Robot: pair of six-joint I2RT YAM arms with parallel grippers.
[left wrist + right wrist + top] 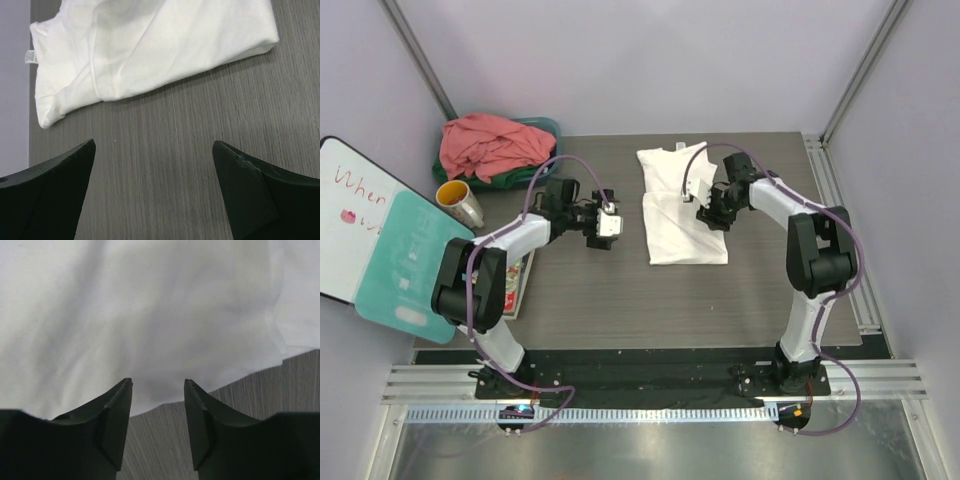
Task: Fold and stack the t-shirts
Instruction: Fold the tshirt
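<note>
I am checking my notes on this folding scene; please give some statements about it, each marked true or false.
1. The white t-shirt lies on the table. True.
2. The left tool grips the white t-shirt. False: it is open above bare table, beside the shirt.
3. The salmon-pink t-shirt lies folded on the white one. False: it is heaped on the teal basin.
4. The right tool has its jaws apart, with no cloth between them. True.

Light was even and soft, from overhead. My right pincer (158, 386) loomed dark and blurred at six o'clock; the white t-shirt (150, 305) looked washed-out, nearly featureless.
</note>
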